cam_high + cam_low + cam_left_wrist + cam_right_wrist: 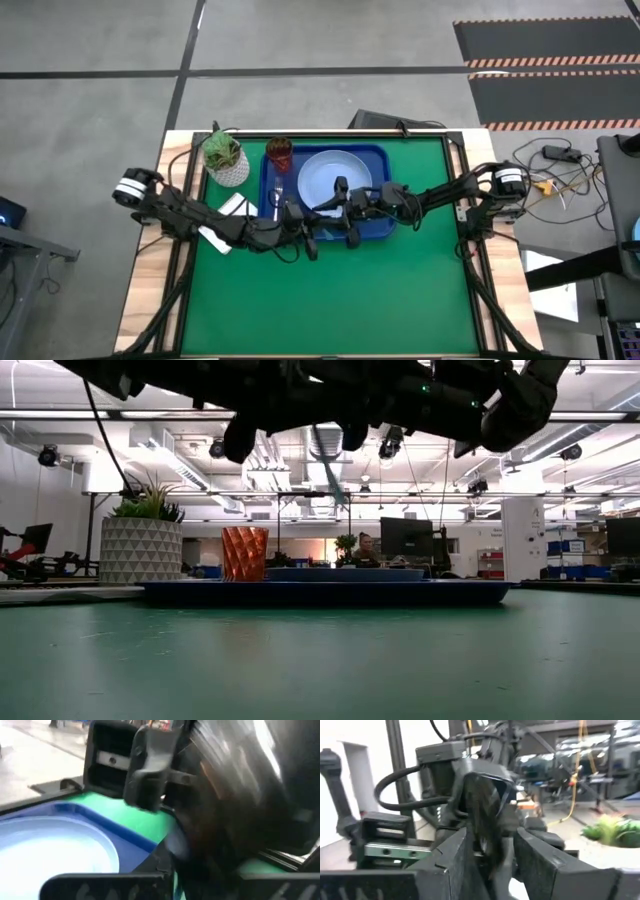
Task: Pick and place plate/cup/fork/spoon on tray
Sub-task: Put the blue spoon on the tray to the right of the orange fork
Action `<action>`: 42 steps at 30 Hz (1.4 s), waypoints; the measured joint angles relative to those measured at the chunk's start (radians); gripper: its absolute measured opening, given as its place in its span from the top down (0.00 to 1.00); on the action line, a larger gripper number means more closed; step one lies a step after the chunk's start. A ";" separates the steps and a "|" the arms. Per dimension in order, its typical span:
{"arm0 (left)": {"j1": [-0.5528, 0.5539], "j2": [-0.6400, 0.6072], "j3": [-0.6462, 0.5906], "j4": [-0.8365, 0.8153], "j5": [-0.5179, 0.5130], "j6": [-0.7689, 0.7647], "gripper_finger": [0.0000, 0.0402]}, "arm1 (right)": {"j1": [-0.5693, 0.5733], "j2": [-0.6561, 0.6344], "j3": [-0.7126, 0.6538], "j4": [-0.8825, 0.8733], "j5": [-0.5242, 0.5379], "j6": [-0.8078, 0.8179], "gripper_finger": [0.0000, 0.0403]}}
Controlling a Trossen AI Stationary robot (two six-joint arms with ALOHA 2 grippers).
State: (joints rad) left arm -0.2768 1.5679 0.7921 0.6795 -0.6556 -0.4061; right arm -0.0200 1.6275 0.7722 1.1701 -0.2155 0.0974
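The tray [381, 154] lies beneath both grippers. On it, the plate [325, 172] sits just beyond them and the cup [280, 153] farther off to the left gripper's side. The left gripper [315, 222] is clamped on the spoon [330, 472], held above the tray. The right gripper [345, 203], fingers apart, straddles the spoon's dark bowl.

Even overhead light on the flat green table mat [330, 280], bright ceiling strips behind silhouetted arms — both wrist views heavily motion-blurred, foreground smeared.
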 joint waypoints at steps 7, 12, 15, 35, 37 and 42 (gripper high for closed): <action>-0.002 -0.006 -0.001 -0.025 -0.001 -0.005 1.00 | 0.000 -0.016 0.063 -0.212 -0.028 -0.049 0.70; -0.009 -0.006 -0.002 -0.048 0.000 -0.006 1.00 | 0.000 -0.042 0.070 -0.292 -0.030 -0.074 0.76; -0.011 -0.007 -0.002 -0.043 0.000 -0.006 1.00 | 0.000 -0.063 0.070 -0.332 -0.049 -0.103 0.85; -0.001 -0.007 -0.006 -0.037 0.009 0.038 0.98 | -0.012 -0.081 0.044 -0.296 -0.052 -0.124 0.98; 0.003 -0.014 -0.007 -0.048 0.028 0.040 0.93 | -0.016 -0.078 0.040 -0.268 -0.058 -0.121 0.98; 0.002 -0.031 -0.013 -0.101 0.045 0.102 0.74 | -0.030 -0.075 0.026 -0.240 -0.060 -0.105 0.98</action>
State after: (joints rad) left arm -0.2752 1.5367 0.7792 0.5789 -0.6102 -0.3042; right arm -0.0501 1.5521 0.7982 0.9304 -0.2752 -0.0074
